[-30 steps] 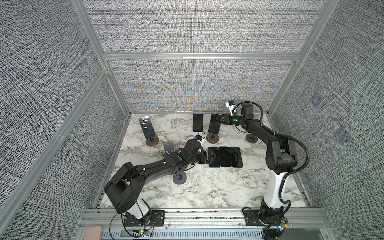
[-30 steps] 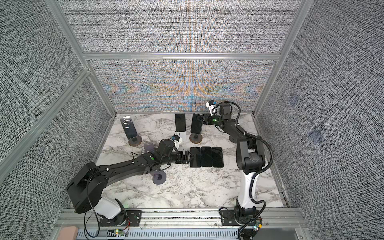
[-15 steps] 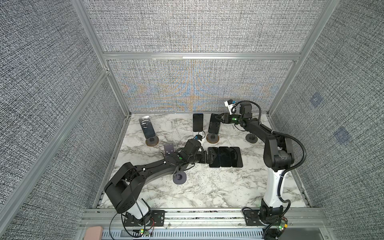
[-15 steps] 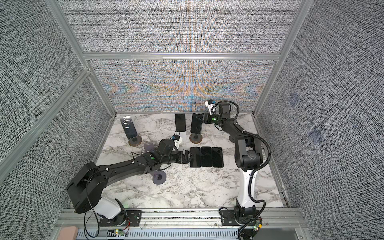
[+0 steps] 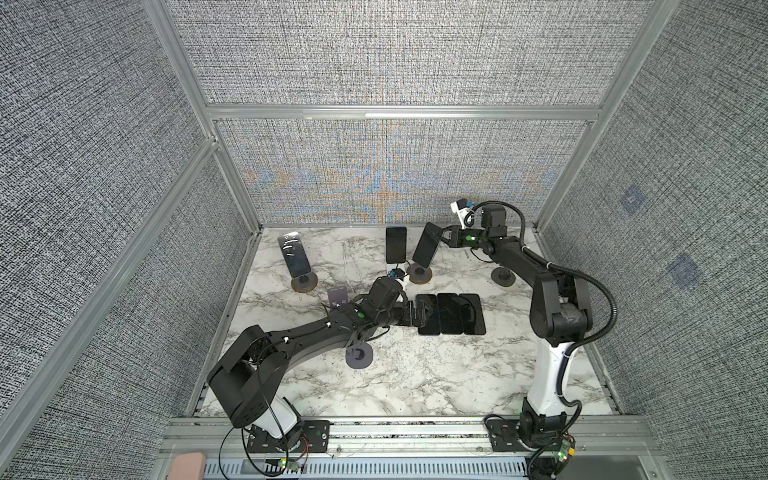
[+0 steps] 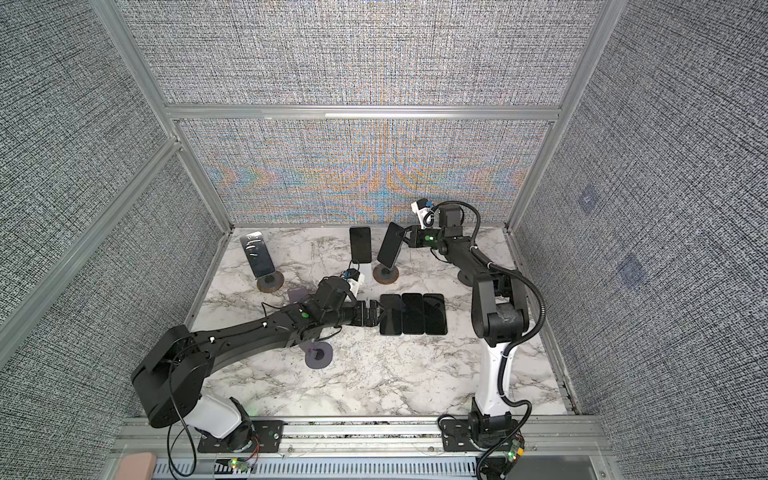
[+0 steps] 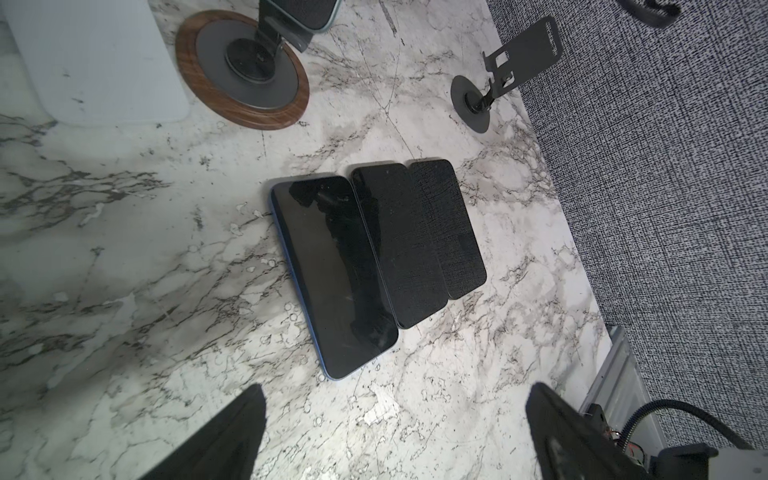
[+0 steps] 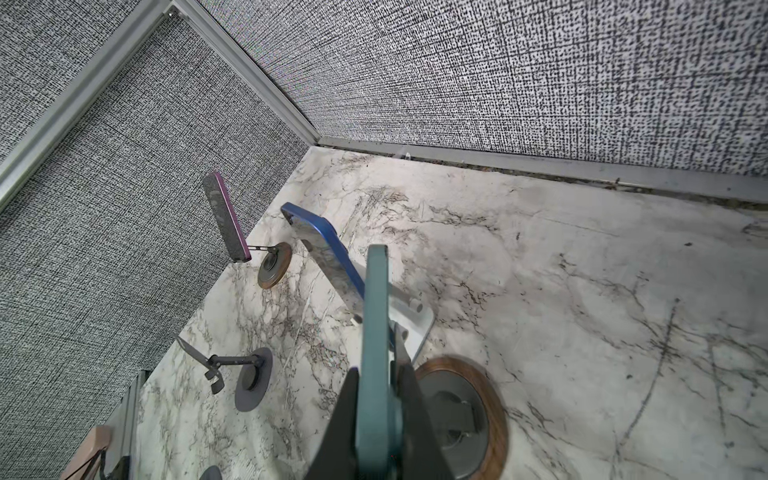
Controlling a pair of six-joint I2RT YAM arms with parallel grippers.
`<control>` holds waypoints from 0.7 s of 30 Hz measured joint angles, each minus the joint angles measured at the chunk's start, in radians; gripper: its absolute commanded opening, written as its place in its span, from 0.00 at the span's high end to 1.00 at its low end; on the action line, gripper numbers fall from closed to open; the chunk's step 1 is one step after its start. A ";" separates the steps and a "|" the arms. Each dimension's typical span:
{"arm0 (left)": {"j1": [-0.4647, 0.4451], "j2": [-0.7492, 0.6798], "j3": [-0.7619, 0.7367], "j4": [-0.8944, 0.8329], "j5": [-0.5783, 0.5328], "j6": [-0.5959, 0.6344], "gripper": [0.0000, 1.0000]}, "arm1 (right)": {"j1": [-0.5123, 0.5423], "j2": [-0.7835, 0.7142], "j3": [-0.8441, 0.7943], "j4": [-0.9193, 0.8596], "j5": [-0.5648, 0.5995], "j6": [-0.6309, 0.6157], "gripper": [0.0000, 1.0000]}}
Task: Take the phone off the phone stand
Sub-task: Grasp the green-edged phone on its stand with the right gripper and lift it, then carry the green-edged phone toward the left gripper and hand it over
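Observation:
A teal phone [image 5: 428, 246] [image 6: 390, 246] leans on a phone stand with a round wooden base [image 5: 419, 276] [image 6: 385, 275] at the back of the marble table. My right gripper [image 5: 443, 237] [image 6: 405, 237] [image 8: 378, 372] is shut on the phone's upper edge; in the right wrist view the phone [image 8: 376, 316] is edge-on between both fingers, with the stand base [image 8: 496, 419] below. My left gripper [image 5: 423, 316] [image 6: 376, 314] [image 7: 395, 392] is open and holds nothing, low over the table beside three phones lying flat [image 5: 451, 313] [image 7: 374, 257].
A blue phone [image 5: 395, 245] stands on a white stand beside the teal one. Another phone on a wooden-based stand [image 5: 296, 259] sits at the back left. Empty stands: grey [image 5: 359, 357], small [image 5: 337, 296], dark [image 5: 503, 277]. Fabric walls enclose the table.
My right gripper has closed its fingers onto the teal phone's upper edge. The left arm and the flat phones have not moved.

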 measured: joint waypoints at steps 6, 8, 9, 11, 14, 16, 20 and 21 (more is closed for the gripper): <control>0.000 -0.011 0.019 -0.029 -0.018 0.029 0.01 | -0.006 -0.136 -0.069 -0.056 0.029 -0.025 0.92; 0.000 -0.018 0.036 -0.050 -0.022 0.046 0.01 | -0.005 -0.194 -0.104 -0.102 0.060 -0.038 0.92; 0.000 -0.023 0.044 -0.060 -0.024 0.055 0.01 | -0.005 -0.224 -0.124 -0.128 0.076 -0.041 0.92; 0.000 -0.037 0.063 -0.082 -0.041 0.075 0.01 | -0.005 -0.296 -0.175 -0.186 0.108 -0.044 0.92; -0.003 -0.055 0.080 -0.095 -0.049 0.108 0.01 | 0.000 -0.400 -0.240 -0.290 0.143 -0.047 0.92; -0.010 -0.057 0.088 -0.099 -0.062 0.130 0.01 | 0.010 -0.456 -0.274 -0.356 0.163 -0.048 0.92; -0.040 -0.034 0.124 -0.109 -0.071 0.174 0.01 | 0.055 -0.570 -0.369 -0.477 0.179 -0.050 0.92; -0.049 -0.023 0.134 -0.108 -0.070 0.182 0.01 | 0.066 -0.591 -0.388 -0.495 0.181 -0.050 0.93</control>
